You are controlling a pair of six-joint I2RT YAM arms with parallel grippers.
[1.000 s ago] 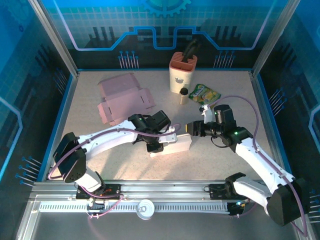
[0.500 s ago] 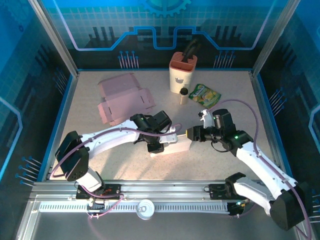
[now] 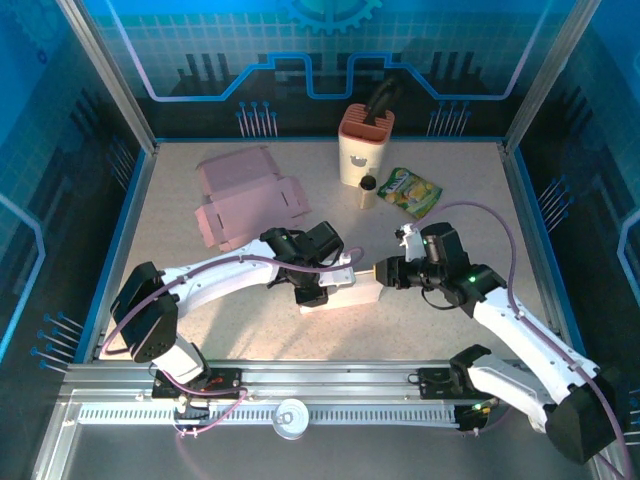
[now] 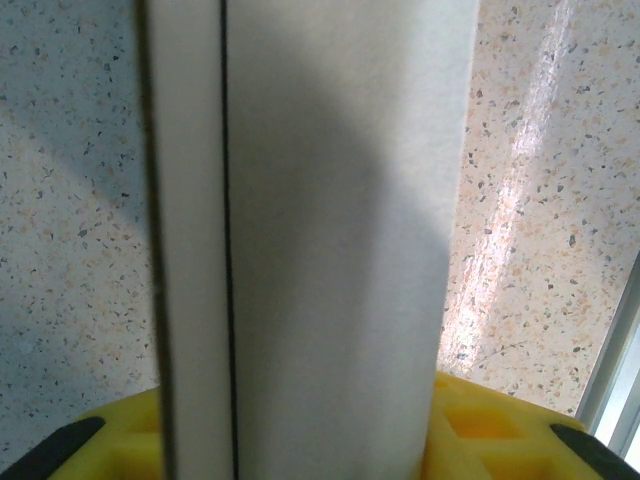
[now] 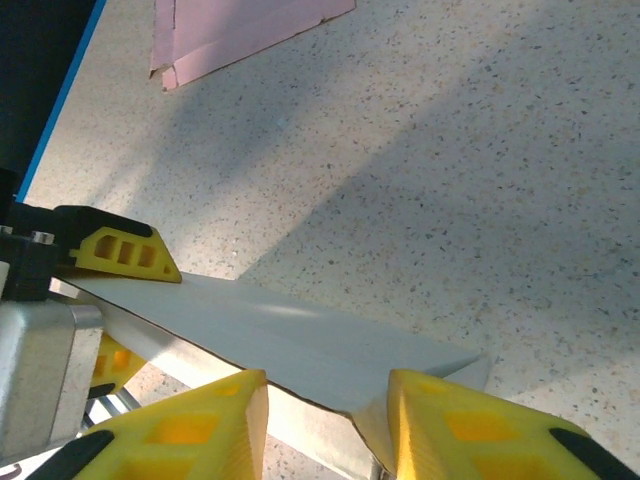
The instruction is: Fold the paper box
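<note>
Right tool [image 3: 378, 272] nearer box [image 3: 348, 293], speckled table [image 3: 250, 330], blue walls [image 3: 300, 50]

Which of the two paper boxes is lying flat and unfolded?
The pink cardboard box at far left lies flat, unfolded; the white paper box at centre is raised into shape.

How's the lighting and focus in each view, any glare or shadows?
Left wrist: the box is close and soft, shadowed, with a glare streak on the table. Right wrist: sharp, shadows across the table. Top external: unevenly lit, no blur.
</note>
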